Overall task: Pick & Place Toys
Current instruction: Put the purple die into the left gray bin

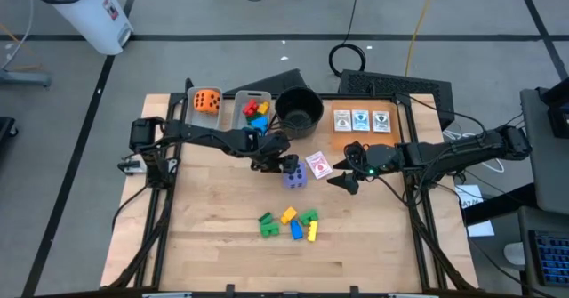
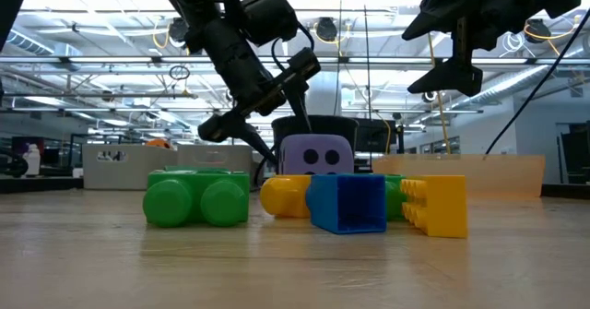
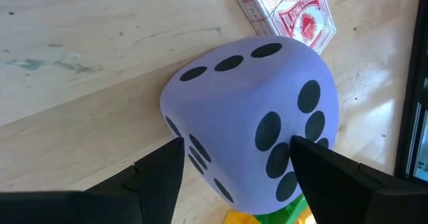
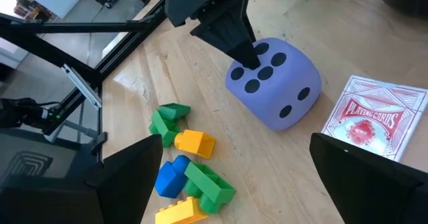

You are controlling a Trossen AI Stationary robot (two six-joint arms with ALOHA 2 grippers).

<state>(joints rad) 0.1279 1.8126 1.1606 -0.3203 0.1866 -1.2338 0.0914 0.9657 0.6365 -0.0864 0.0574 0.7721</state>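
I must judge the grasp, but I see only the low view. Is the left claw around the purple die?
Observer: Yes. The left claw has its fingers against two opposite sides of the purple die, which sits on the table.
Operator: Anything hidden behind the die?
Observer: A red card pack lies flat just beside it.
Operator: And the right claw?
Observer: Open, empty, hovering near that pack.

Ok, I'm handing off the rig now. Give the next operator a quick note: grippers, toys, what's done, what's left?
Left gripper: fingers around the purple die on the table, die not lifted.
Right gripper: open, empty, above the table beside the red card deck.
Done: orange die in one grey bin, some blocks in the next.
Left: purple die, deck, loose blocks at the table's front; three cards lie at the back.
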